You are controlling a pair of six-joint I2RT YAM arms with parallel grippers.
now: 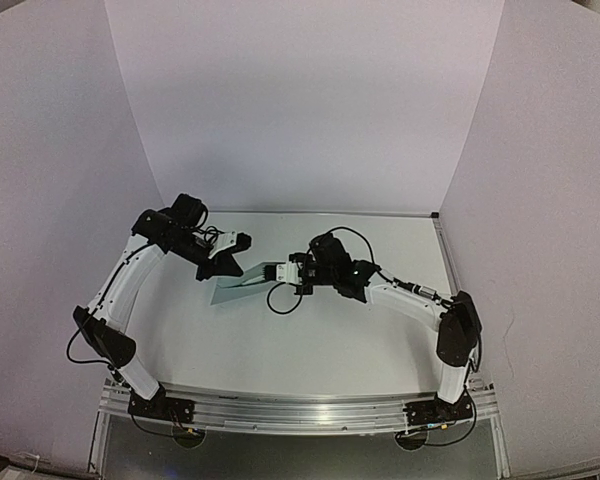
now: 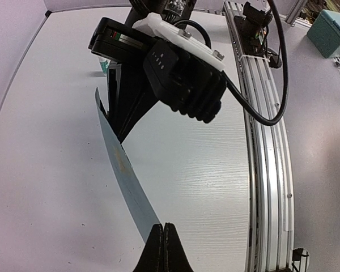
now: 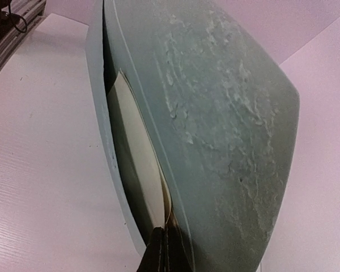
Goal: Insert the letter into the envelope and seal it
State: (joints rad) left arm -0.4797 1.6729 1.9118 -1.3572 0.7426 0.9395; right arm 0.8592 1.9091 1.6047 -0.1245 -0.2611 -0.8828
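1. White table [image 1: 310, 340] lies beneath the envelope [image 1: 238, 290], which is held tilted at the overhead view's centre.
2. The left gripper [image 2: 163, 245] is clamped on one envelope edge. The right gripper [image 3: 163, 249] is clamped on the letter, inside the gaping mouth.
3. Risk: if the arms pull apart, the bowed paper could tear or buckle; a loosened pinch could let the letter slide out.
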